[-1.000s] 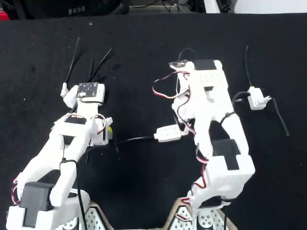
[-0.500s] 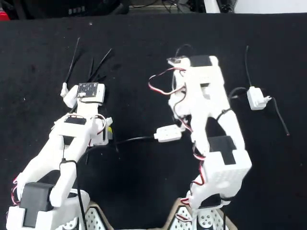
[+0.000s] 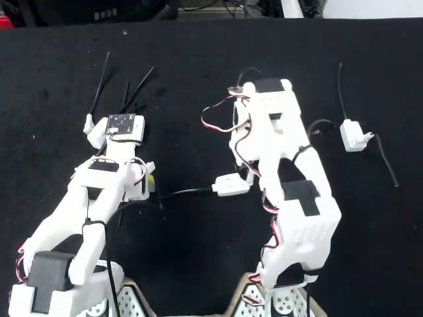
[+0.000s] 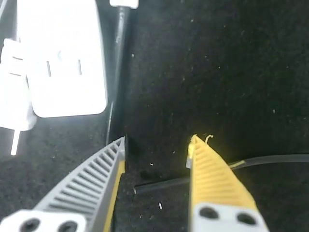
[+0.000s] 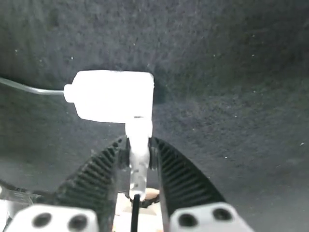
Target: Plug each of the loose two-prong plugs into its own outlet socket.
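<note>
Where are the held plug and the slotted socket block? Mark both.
held plug [image 5: 139, 145]: right wrist view, middle of its white body.
slotted socket block [image 4: 63, 67]: left wrist view, its flat face between the two slots.

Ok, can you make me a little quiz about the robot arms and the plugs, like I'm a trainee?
1. True or false: the left hand is shut.
2. What is the right hand pinching? A a spoon, B a white plug, C a pencil.
3. Fill in: the white plug's far end touches a white ___.

Key
1. False, it is open with nothing between its fingers.
2. B.
3. outlet socket.
</note>
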`<state>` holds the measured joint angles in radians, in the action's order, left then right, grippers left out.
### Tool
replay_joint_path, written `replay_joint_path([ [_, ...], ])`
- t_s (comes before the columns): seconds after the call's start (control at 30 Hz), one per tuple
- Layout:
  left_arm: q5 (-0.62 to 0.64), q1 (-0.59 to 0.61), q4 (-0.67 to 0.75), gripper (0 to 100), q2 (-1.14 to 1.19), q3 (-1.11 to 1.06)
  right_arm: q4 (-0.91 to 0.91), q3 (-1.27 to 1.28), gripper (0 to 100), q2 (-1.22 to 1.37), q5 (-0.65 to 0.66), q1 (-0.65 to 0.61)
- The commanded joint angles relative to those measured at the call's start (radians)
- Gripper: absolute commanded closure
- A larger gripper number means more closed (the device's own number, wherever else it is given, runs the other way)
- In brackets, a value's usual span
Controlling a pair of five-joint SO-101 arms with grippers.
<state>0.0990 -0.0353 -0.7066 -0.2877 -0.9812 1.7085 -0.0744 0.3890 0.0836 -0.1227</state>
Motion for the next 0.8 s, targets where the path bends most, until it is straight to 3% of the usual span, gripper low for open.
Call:
replay_joint_path([
  [0.0, 0.014, 0.004, 0.020, 79, -0.018, -0.001, -0.046, -0.030, 98.8, 0.008, -0.032, -0.018],
  [0.47, 0.014, 0.004, 0.020, 79, -0.018, -0.001, -0.057, -0.005, 98.8, 0.008, -0.066, -0.064],
  [0.77, 0.014, 0.004, 0.020, 79, -0.018, -0.001, -0.249, 0.174, 98.8, -0.005, -0.064, -0.078],
])
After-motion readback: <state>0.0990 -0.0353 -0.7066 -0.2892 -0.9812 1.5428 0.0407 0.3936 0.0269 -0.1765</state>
